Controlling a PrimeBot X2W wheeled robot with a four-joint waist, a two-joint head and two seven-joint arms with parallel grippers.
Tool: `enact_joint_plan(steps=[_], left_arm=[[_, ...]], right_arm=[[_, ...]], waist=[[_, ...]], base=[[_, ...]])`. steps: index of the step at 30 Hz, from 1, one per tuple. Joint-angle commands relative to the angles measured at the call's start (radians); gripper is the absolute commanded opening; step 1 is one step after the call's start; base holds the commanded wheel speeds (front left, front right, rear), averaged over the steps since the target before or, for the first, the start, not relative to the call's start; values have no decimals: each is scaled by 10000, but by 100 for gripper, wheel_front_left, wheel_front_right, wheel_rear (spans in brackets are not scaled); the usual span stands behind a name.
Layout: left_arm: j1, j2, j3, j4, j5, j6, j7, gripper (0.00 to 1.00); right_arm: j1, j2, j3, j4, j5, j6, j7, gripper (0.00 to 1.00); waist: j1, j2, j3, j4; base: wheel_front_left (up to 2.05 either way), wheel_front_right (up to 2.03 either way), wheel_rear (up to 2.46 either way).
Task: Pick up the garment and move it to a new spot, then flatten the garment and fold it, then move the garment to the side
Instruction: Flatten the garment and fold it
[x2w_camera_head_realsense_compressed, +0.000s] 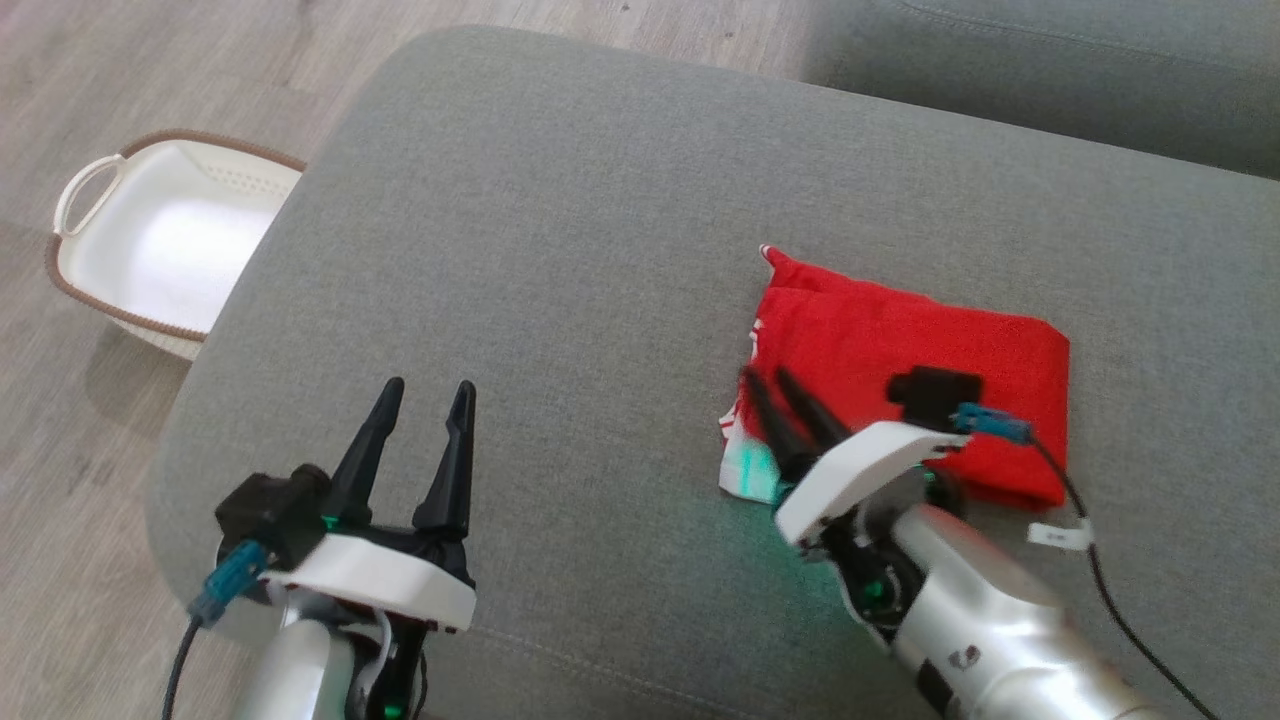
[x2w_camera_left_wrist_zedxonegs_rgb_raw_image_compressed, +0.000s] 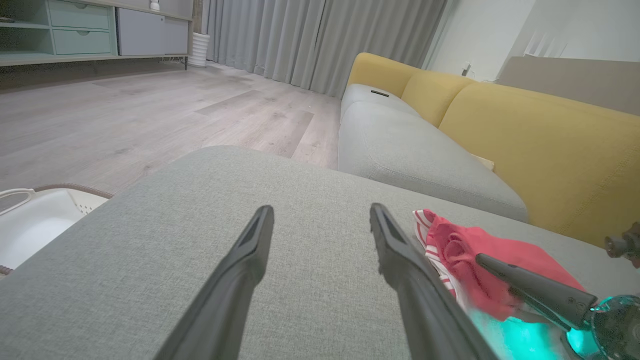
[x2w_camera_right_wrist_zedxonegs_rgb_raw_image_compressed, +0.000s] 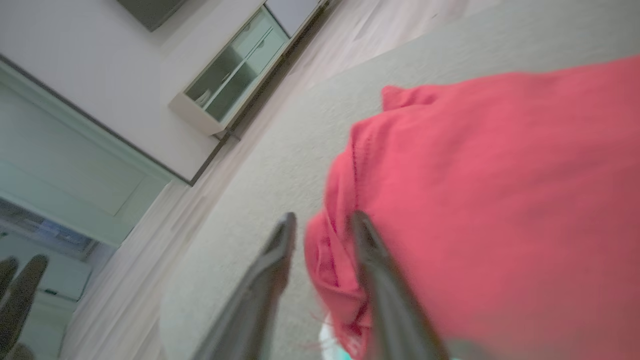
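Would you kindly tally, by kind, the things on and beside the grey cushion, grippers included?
Garment: 1
Basket: 1
Grippers: 2, left gripper and right gripper
Total: 4

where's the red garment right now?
Head view, right of centre: the red garment lies folded on the grey cushion, its left edge at the fingers of the right gripper.

The garment (x2w_camera_head_realsense_compressed: 900, 345) is red with red-and-white striped trim. The cushion (x2w_camera_head_realsense_compressed: 560, 250) is plain grey, the sofa back (x2w_camera_left_wrist_zedxonegs_rgb_raw_image_compressed: 540, 150) mustard yellow. The basket (x2w_camera_head_realsense_compressed: 225, 172) is white with a brown rim
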Motion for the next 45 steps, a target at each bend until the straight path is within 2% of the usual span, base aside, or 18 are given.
enact_joint_plan(steps=[1, 7, 11, 16, 19, 25, 29, 36, 40, 45], left_arm=[[-554, 45, 317, -286, -81, -61, -51, 100], [-539, 35, 386, -254, -56, -61, -51, 100], [-519, 48, 476, -308, -26, -61, -51, 100], [-527, 37, 614, -538, 16, -61, -51, 100], [-514, 15, 707, -690, 52, -61, -51, 100], [-491, -21, 933, -849, 115, -61, -51, 100], [-528, -57, 1032, -906, 133, -61, -51, 100], [-427, -96, 1018, -898, 211, -61, -51, 100], [-279, -109, 981, -873, 287, -61, -51, 100], [-42, -119, 918, -755, 332, -61, -51, 100]], right_arm=[[-238, 156, 402, -488, 305, -9, 84, 100], [-420, 156, 1284, -710, 1085, -9, 261, 100], [-858, 156, 1464, -325, 1025, -9, -63, 100], [-1553, 151, 1153, 774, -191, -9, -588, 100], [-1657, -162, 792, 1061, -1033, -9, -674, 100], [-1047, -1374, -1168, -478, -3541, -9, -686, 100], [85, -1726, -3014, -1905, -5321, -9, -687, 100], [2090, -1060, -5545, -3926, -7348, -9, -688, 100], [2888, -588, -6307, -4710, -8043, -9, -689, 100], [3530, -234, -6764, -5311, -8545, -9, -689, 100]], waist=[[0, 0, -11, -42], [0, 0, -125, -290], [0, 0, -232, -618], [0, 0, -341, -1146], [0, 0, -422, -1489], [0, 0, -504, -2183], [0, 0, -554, -2516], [0, 0, -670, -2946], [0, 0, -737, -3113], [0, 0, -758, -3218]], base=[[0, 0, 0], [0, 0, 0], [0, 0, 0], [0, 0, 0], [0, 0, 0], [0, 0, 0], [0, 0, 0], [0, 0, 0], [0, 0, 0], [0, 0, 0]])
